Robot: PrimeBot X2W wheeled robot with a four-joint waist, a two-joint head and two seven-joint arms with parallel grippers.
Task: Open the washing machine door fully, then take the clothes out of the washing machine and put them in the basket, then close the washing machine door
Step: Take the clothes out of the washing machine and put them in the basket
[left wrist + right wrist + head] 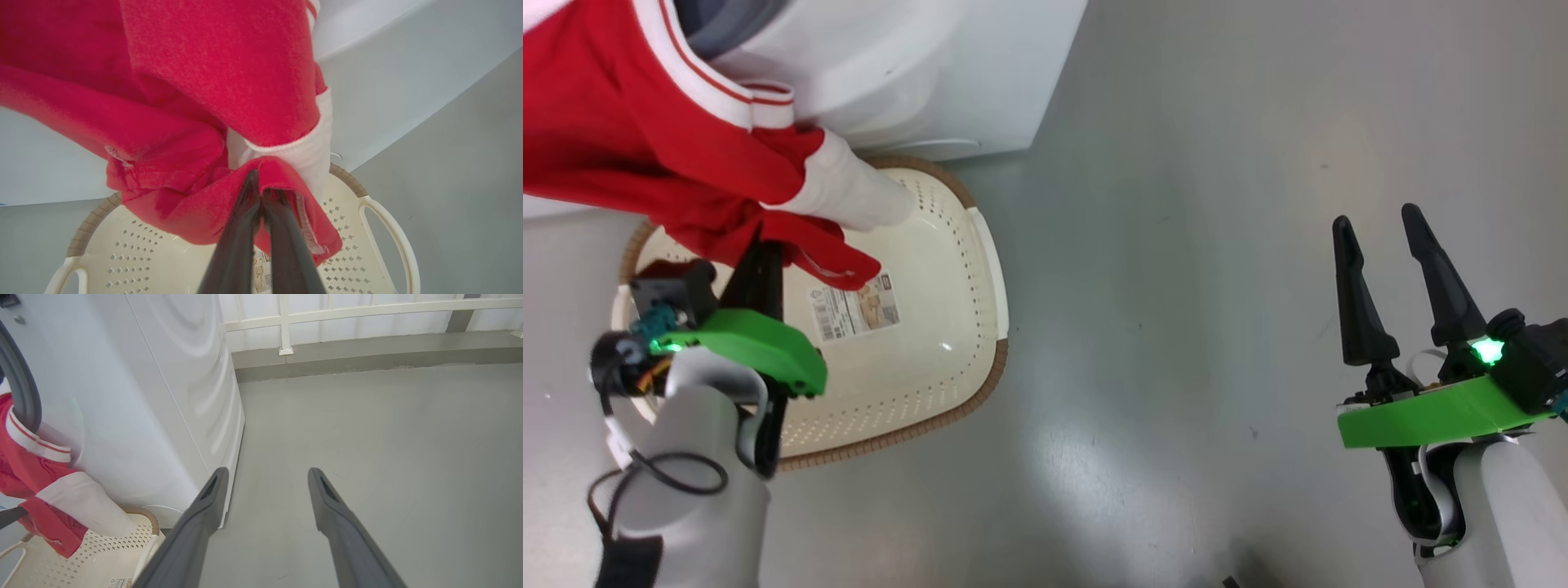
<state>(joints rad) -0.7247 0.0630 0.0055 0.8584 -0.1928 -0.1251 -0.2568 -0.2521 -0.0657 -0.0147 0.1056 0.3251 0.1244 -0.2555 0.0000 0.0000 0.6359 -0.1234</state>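
Left claw (260,190) pinches the red clothes (621,139), which hang from the washing machine (915,73) over the basket (990,377), not yet dropped in. Right claw (1376,222) spread, idle. Judged: unloading under way; door closing outstanding.

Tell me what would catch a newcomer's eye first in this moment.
The bright red garment spills from the washing machine at the head view's upper left, hanging over the cream basket. The left hand is shut on its lower edge; the right hand hangs open above grey floor at right.
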